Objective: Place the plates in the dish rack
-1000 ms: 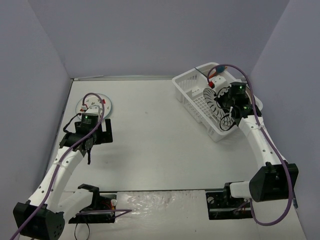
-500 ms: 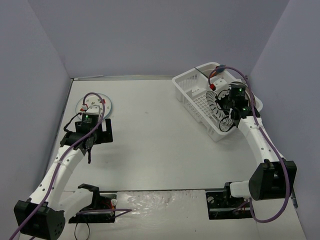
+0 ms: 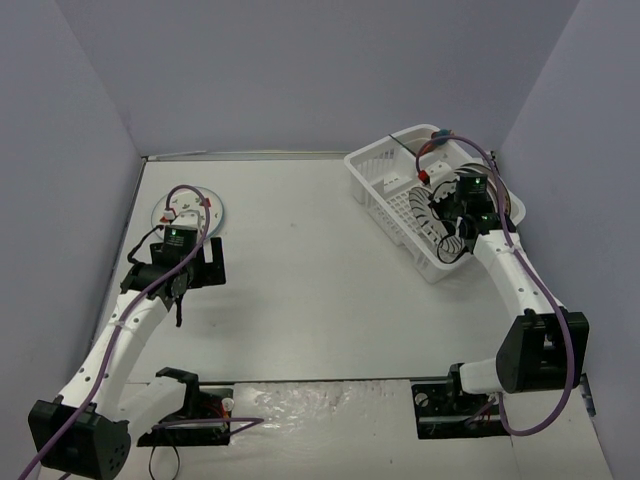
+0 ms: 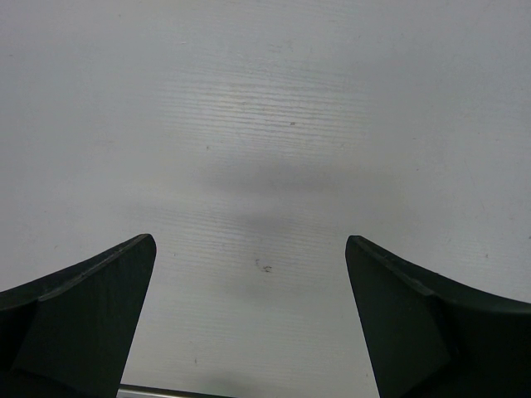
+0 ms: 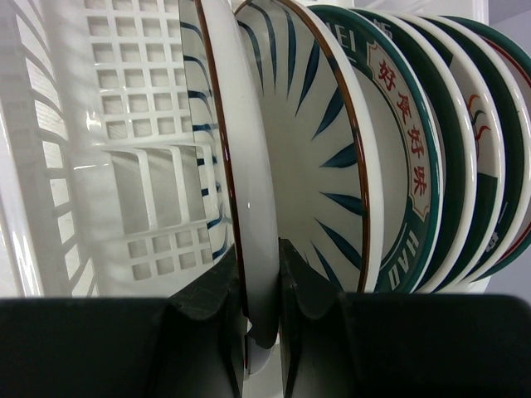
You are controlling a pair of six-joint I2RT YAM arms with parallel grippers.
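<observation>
Dish rack [image 3: 372,185]: white slotted basket, far right of table, set at an angle. Plates stand on edge inside it in a tight row: striped plate [image 5: 253,207], second striped plate [image 5: 307,166], then green-rimmed plates [image 5: 415,191] with red characters. White plate with red marks [image 3: 216,212] lies flat, far left.

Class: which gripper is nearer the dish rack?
Right. The right gripper is inside the rack, shut on a plate; the left gripper hangs open over the table, far from it.

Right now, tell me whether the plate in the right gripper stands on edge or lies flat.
On edge: the striped plate stands upright in the dish rack, right gripper pinching its rim.
</observation>
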